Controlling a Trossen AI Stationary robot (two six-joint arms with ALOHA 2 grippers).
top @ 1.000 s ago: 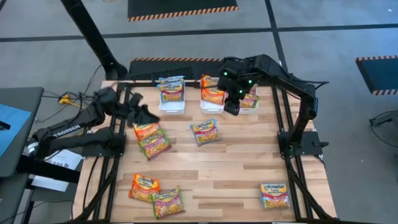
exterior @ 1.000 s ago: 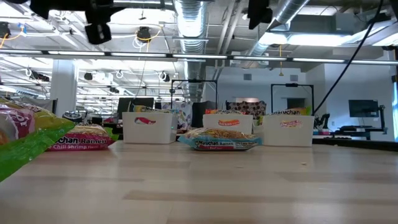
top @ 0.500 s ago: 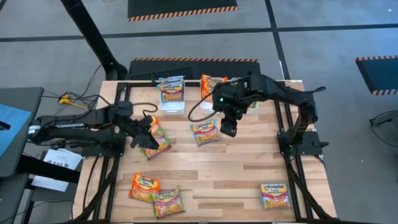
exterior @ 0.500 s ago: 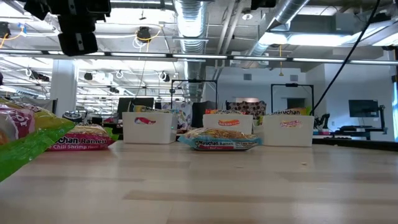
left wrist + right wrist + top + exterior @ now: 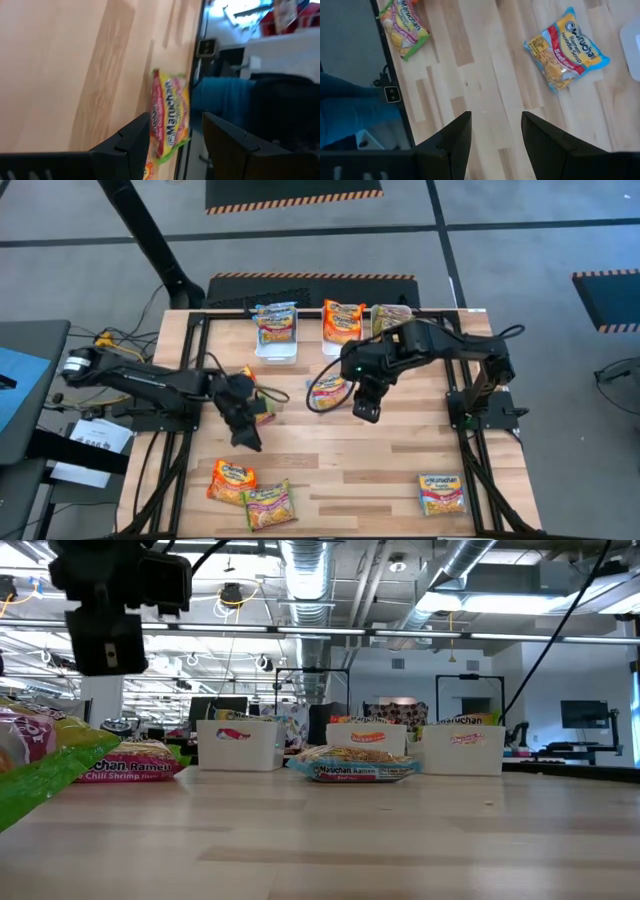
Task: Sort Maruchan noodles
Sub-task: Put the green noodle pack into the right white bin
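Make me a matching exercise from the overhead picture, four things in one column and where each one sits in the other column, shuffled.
Things:
1. left gripper
2. right gripper
3. blue-edged packet
4. lone packet

Places:
A. near the table's front right corner
B. just right of the blue-edged packet at mid table
C. mid table, in front of the white bins
D. left side of the table, above the front pair of packets

Pairs: 1-D, 2-B, 3-C, 4-A
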